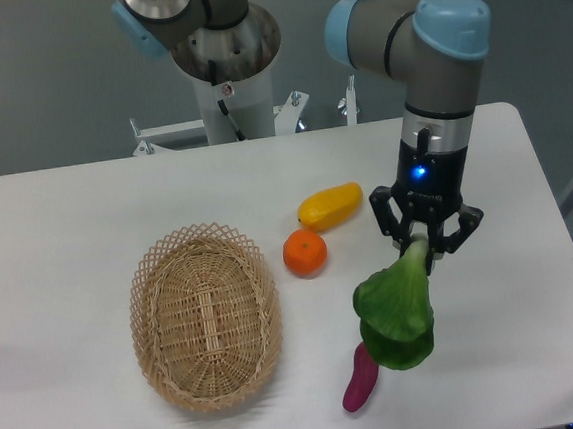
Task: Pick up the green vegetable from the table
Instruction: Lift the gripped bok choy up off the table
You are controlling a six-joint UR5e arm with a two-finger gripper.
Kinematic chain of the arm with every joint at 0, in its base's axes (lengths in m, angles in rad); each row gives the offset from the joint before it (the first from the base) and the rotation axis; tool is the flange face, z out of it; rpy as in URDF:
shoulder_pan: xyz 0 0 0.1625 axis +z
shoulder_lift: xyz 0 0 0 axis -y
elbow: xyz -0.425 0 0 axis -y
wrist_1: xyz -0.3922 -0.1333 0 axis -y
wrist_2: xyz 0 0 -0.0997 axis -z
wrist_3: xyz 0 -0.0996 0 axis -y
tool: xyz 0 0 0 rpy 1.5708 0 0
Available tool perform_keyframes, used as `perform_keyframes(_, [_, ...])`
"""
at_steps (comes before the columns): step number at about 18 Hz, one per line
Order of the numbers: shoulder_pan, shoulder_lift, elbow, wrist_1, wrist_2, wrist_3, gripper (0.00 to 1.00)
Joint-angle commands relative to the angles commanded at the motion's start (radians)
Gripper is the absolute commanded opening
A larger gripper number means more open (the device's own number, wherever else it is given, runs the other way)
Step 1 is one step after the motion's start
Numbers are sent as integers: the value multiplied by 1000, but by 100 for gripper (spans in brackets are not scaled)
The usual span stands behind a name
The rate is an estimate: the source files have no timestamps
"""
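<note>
The two-finger hand (428, 245) grips the pale stalk of the leafy dark-green toy vegetable (395, 310), whose long axis hangs down-left below it, over the white table (67, 224).

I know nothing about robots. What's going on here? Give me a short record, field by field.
gripper: shut on the pale stalk of the green vegetable
green vegetable: hangs leaves-down from the gripper; it is clear of the table
purple piece: lies on the table, just below the leaves
orange: beside the yellow fruit
basket: empty, left of the orange
</note>
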Motion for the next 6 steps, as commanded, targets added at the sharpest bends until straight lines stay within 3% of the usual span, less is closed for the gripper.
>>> perform_keyframes(6, [-2,-2,-2,0,0,-11,37])
